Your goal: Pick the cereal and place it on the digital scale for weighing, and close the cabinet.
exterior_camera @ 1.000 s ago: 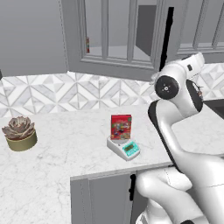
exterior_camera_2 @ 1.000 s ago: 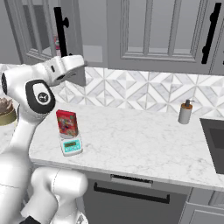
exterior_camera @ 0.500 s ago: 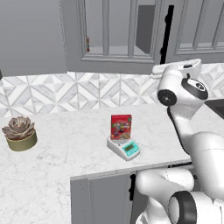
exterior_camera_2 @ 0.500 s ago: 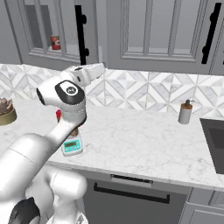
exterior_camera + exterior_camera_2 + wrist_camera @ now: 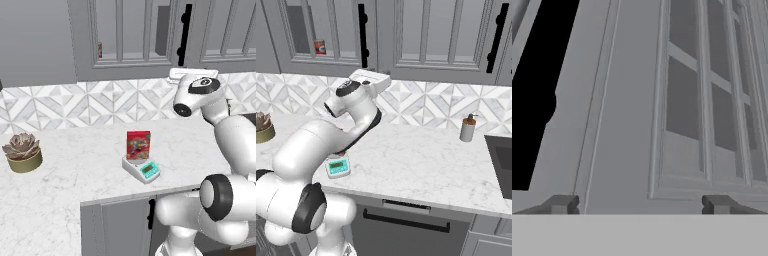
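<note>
The gripper [image 5: 639, 205], jaws spread wide and empty, faces the cabinet [image 5: 627, 125] door beside its black handle [image 5: 534, 95]. Behind the glass stands a small can [image 5: 319, 47]. Below, the cereal [image 5: 138, 145] stands upright on the digital scale [image 5: 141, 169].

Matt grey painted cabinet [image 5: 627, 125], glossy black handle [image 5: 534, 95], polished veined marble counter [image 5: 75, 190].

Rendered home kitchen: grey panelled wall cabinets [image 5: 431, 35] sat over a geometric tile backsplash [image 5: 100, 102] and marble counter [image 5: 421, 170], with a sink [image 5: 501, 165], soap dispenser [image 5: 468, 128] and potted succulent [image 5: 21, 152].
</note>
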You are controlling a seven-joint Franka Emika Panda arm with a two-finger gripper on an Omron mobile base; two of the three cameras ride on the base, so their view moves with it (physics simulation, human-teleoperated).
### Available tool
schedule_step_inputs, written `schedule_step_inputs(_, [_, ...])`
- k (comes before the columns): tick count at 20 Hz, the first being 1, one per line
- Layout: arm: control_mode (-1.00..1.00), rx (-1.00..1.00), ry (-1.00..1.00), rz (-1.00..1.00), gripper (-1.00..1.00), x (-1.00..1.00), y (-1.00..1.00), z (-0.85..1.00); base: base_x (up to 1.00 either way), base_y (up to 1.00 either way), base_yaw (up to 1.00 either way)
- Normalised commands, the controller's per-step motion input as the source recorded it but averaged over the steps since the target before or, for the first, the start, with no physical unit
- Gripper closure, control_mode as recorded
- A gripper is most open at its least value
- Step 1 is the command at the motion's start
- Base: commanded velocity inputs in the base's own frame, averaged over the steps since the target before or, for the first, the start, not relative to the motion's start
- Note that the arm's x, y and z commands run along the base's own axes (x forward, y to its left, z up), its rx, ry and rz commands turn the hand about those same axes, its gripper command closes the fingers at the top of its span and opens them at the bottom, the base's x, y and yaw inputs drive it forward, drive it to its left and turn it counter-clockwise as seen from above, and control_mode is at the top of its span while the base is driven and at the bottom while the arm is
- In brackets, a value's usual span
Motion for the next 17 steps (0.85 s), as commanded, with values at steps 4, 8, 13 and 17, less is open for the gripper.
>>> schedule_step_inputs(4, [-1.0,0.04,-0.04,-0.05,-1.0,0.84,0.0,0.04,0.0,0.0,0.0])
schedule_step_inputs(8, [-1.0,0.0,0.0,-0.03,-1.0,0.89,0.0,0.08,0.0,0.0,0.0])
schedule_step_inputs(13, [-1.0,0.0,0.0,-0.01,-1.0,0.48,-0.02,0.18,0.0,0.0,0.0])
schedule_step_inputs(17, [-1.0,0.01,-0.01,0.0,-1.0,0.0,-0.04,0.14,0.0,0.0,0.0])
